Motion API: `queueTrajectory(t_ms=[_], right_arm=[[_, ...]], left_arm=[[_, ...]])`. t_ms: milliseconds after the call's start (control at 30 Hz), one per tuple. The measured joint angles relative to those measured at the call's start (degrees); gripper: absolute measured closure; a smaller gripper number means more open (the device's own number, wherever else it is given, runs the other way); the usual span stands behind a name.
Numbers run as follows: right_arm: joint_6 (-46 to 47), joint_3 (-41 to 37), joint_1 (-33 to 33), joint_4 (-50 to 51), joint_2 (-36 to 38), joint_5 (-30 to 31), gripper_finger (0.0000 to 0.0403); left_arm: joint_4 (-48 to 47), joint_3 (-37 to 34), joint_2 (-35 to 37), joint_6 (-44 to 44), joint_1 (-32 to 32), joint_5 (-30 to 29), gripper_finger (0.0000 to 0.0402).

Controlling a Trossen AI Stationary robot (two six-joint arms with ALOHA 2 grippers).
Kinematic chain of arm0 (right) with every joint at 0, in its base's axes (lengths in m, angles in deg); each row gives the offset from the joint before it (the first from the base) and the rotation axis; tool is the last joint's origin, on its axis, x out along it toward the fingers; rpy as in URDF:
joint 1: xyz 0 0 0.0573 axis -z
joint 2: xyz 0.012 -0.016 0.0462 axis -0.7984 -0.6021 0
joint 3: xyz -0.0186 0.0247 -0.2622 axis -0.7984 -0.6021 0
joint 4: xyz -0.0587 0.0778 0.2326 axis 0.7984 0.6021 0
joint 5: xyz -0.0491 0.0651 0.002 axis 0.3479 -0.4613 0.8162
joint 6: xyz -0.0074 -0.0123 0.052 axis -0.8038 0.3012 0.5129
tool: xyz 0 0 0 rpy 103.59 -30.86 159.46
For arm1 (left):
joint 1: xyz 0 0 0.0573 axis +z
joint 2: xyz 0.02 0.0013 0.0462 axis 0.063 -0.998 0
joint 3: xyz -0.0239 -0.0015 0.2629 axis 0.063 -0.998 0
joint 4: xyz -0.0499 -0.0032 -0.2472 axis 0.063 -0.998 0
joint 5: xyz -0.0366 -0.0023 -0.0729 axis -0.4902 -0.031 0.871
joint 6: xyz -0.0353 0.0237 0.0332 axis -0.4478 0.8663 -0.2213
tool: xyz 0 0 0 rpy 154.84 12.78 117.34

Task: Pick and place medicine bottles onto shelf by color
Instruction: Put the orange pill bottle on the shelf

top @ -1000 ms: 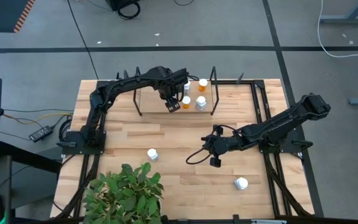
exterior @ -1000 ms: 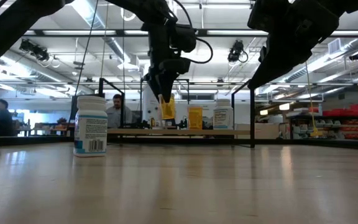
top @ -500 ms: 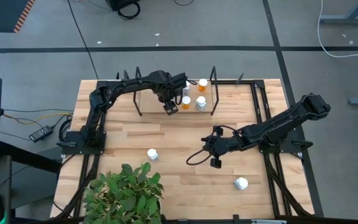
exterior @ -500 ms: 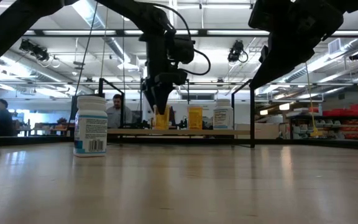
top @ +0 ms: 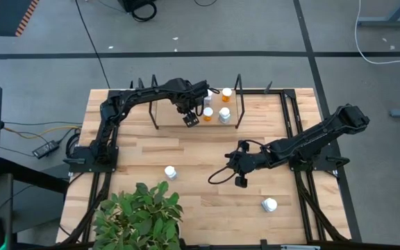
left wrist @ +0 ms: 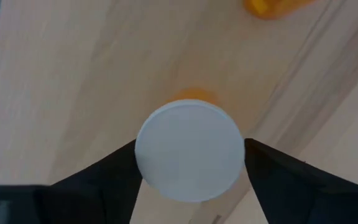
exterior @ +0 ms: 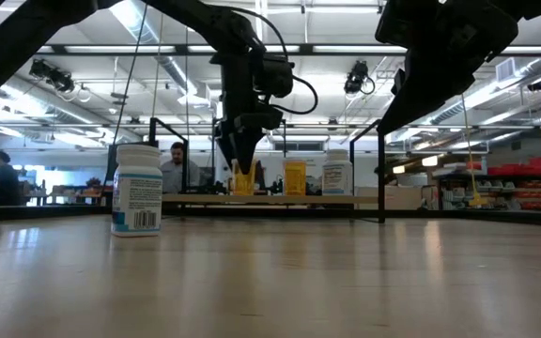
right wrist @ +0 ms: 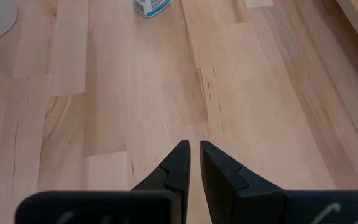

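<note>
Left hand straddling an orange bottle standing on the shelf, fingers just apart from its cap, right hand hanging nearly closed, empty, over the counter

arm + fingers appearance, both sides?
Both arms are black, jointed links on black base frames. The right arm trails a looped black cable near its wrist. The right gripper has two black wedge-shaped fingers; the left gripper's fingers are black too.
</note>
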Motion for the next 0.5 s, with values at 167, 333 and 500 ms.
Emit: queueTrajectory(t_ms=[167,333,500], right_arm=[[0.07,0.0,0.0,0.0,0.0,0.0,0.0357],[0.12,0.02,0.0,0.0,0.0,-0.1,0.0357],[0.17,0.0,0.0,0.02,-0.02,-0.42,0.0357]], left_arm=[[-0.02,0.0,0.0,-0.37,-0.26,0.08,0.0112],[-0.02,0.0,0.0,-0.59,-0.26,0.08,0.0111],[-0.02,0.0,0.0,-0.6,-0.26,0.05,0.0111]])
